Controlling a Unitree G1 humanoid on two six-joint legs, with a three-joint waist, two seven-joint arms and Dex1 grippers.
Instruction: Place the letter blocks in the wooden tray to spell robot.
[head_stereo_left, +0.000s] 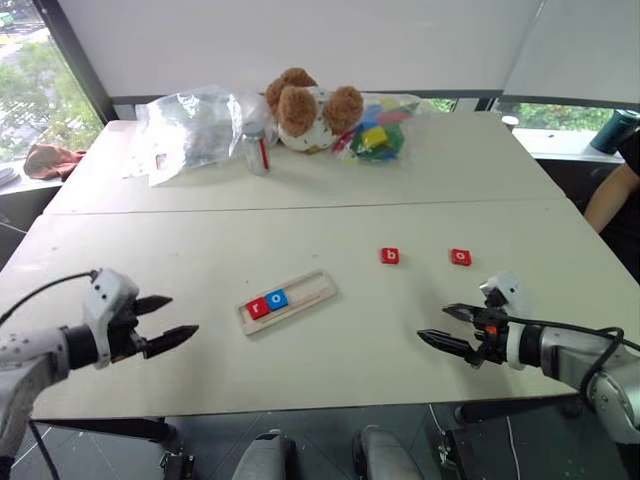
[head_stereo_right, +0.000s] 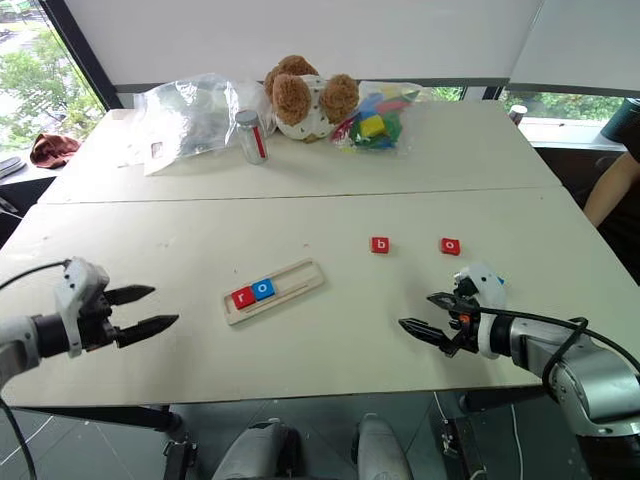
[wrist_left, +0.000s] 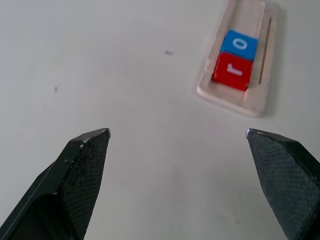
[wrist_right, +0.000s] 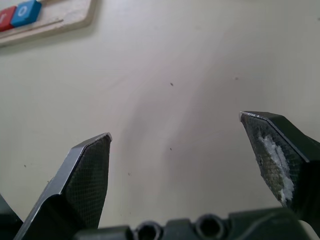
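- Red and blue come first in the wooden tray (head_stereo_left: 318, 290): a red "r" tile (head_stereo_left: 257, 307) sits at its near-left end with a blue "o" tile (head_stereo_left: 277, 298) touching it on the far side, so the first two letters of the word look settled.
- Three slots of the tray lie bare beyond the blue tile, running up and to the right across the white table (head_stereo_left: 330, 230).
- Two more letter blocks wait loose on the table to the right of the tray and well apart from it: a red "b" tile (head_stereo_left: 390, 256) and, further right, a red "o" tile (head_stereo_left: 460, 257).
- A "t" tile I cannot find on the table.
- By my reading, the step in hand is fetching the third letter, the "b", which belongs next to the blue "o".
- The right gripper (head_stereo_left: 448, 327) hangs above the table just near of the loose red tiles, its two black fingers spread wide and holding nothing; it points forward, inward and slightly down.
- That gripper seems the better placed for the "b": it would need to reach forward and a little left, then come down over the thin tile and pinch its edges.
- The left gripper (head_stereo_left: 172, 322) hovers left of the tray, also spread wide and empty, its fingers aimed toward the tray's near end.
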